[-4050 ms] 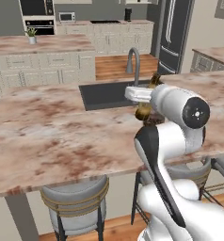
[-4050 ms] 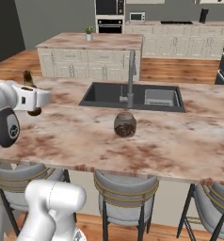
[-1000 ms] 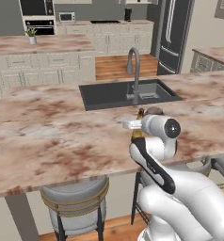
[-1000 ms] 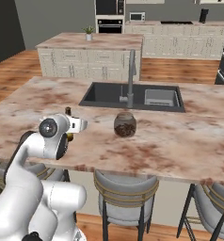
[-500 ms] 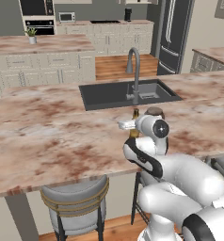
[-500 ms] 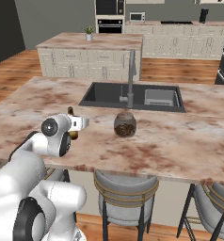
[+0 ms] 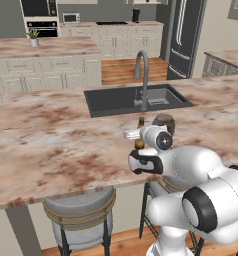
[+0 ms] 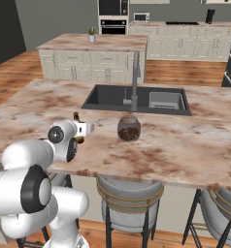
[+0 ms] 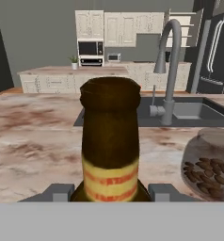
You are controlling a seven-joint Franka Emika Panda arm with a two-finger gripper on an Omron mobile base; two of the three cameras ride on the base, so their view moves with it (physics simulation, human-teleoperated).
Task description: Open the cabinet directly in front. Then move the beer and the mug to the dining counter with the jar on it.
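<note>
Gripper (image 7: 139, 138) sits low over the counter (image 7: 51, 135) in the left base view, its jaws on either side of the beer (image 7: 140, 122) — the bottle stands upright, long axis vertical, neck rising just above the hand. The jar (image 7: 164, 123) is just beyond, on the faucet (image 7: 141, 75) side.

From the right base view the gripper (image 8: 81, 131) is well in from the near edge; the beer (image 8: 76, 117) pokes up behind it, the jar (image 8: 129, 128) beside it with bare stone between.

Hand view: fingertips (image 9: 60, 192) flank the beer (image 9: 110, 141) at its shoulder — gripped, I judge, though contact is hidden. Releasing calls for opening, then backing straight away from the bottle.
</note>
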